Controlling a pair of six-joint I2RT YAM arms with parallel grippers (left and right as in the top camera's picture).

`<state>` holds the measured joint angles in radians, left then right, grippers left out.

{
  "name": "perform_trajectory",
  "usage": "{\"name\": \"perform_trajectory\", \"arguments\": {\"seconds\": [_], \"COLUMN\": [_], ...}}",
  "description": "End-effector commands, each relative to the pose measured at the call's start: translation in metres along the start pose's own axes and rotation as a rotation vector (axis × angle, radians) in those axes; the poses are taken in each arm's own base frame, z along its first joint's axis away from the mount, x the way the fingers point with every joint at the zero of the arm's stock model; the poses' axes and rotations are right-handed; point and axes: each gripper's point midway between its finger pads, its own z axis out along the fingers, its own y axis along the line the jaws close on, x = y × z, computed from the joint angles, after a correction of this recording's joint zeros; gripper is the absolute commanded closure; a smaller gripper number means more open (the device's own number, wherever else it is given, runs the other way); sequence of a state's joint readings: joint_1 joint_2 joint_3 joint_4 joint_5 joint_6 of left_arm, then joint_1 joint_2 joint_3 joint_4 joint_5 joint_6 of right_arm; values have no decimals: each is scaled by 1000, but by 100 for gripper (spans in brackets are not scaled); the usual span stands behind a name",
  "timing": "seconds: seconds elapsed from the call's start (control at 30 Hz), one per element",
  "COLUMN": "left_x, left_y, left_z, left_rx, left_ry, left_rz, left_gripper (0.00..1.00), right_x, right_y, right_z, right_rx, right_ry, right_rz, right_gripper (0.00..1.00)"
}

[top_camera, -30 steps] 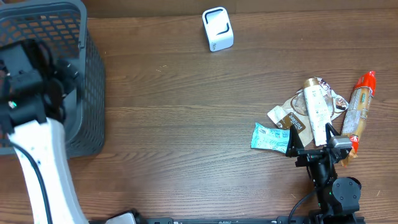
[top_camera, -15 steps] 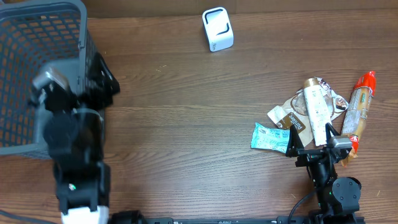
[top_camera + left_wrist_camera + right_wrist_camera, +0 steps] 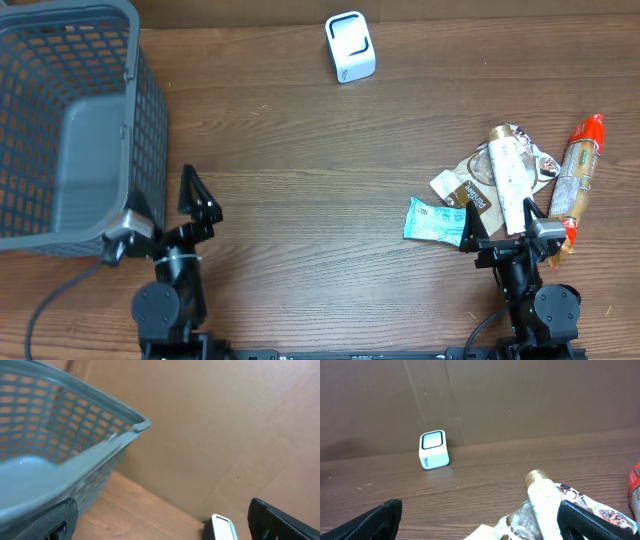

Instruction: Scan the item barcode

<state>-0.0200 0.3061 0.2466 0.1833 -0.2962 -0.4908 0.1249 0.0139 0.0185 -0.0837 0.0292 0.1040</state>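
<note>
Several grocery items lie in a heap at the right: a white tube [image 3: 510, 178], a brown snack packet [image 3: 474, 192], a teal packet [image 3: 431, 220] and a red-orange sausage pack [image 3: 579, 172]. The white scanner box [image 3: 350, 46] stands at the back centre. My right gripper [image 3: 503, 226] is open at the near side of the heap, holding nothing. In the right wrist view, the tube [image 3: 545, 504] lies just ahead of its right finger and the scanner [image 3: 434, 450] is far off. My left gripper [image 3: 165, 216] is open and empty beside the basket.
A grey mesh basket [image 3: 148, 120] fills the back left corner; its rim [image 3: 90, 450] looms close in the left wrist view, with the scanner [image 3: 223, 529] low at the right. A brown cardboard wall [image 3: 520, 395] closes off the far side of the wooden table [image 3: 300, 180].
My left arm has come out from over the basket and dropped toward the front edge, beside the basket's right wall. The right arm and the items have not moved.
</note>
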Motion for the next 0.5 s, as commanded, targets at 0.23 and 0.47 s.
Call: {"name": "perform_trajectory", "arguments": {"seconds": [0.23, 0.47], "left_x": [34, 43], "left_y": [37, 43], "left_z": [-16, -22], "left_rx": [-62, -53], "left_ry": [-34, -43], "left_rz": [-9, -39], "left_gripper": [0, 0], "right_x": [2, 2], "right_y": [1, 1], "right_z": [0, 0], "right_rx": [-10, -10], "right_ry": [-1, -1], "right_rz": [-1, 0], "right_gripper": [0, 0]}}
